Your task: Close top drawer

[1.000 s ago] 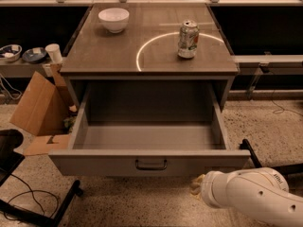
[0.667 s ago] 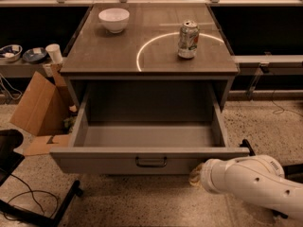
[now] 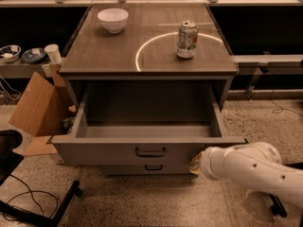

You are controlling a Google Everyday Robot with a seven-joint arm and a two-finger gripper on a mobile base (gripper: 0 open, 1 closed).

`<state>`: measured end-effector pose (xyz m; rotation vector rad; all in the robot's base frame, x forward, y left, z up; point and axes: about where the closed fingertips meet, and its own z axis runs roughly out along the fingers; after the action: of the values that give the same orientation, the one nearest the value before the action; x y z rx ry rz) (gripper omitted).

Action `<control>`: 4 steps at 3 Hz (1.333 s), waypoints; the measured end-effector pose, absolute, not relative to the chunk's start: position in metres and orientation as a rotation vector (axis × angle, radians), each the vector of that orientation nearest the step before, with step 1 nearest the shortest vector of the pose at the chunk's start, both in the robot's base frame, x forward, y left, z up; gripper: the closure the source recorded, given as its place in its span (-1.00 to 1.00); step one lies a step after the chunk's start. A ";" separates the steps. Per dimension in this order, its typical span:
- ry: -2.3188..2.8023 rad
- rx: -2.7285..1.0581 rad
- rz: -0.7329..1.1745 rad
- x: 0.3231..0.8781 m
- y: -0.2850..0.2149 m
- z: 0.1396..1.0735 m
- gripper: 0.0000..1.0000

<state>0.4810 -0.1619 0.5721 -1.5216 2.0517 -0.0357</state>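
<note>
The top drawer [image 3: 113,152] of the grey cabinet stands pulled out and empty, its tall front panel facing me with a small dark handle [image 3: 150,152] at the centre. My white arm [image 3: 251,169] reaches in from the lower right. My gripper [image 3: 195,162] is at the arm's tip, right against the right end of the drawer's front panel, mostly hidden behind the wrist. A shorter drawer front with a like handle [image 3: 153,167] shows just under the top drawer.
On the cabinet top [image 3: 94,56] stand a white bowl [image 3: 112,19] and a drink can [image 3: 187,39]. A cardboard box [image 3: 35,105] sits at the left. A black chair base [image 3: 28,202] and cables lie at the lower left.
My arm has moved forward against the drawer's front panel. The drawer has slid a little way into the cabinet.
</note>
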 end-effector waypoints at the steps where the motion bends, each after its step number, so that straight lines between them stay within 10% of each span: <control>1: 2.033 -1.534 -0.058 0.492 -0.164 0.576 1.00; 4: 1.961 -1.576 -0.125 0.566 -0.167 0.590 1.00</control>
<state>0.5663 -0.1673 0.5904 -1.5761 1.9613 -0.1253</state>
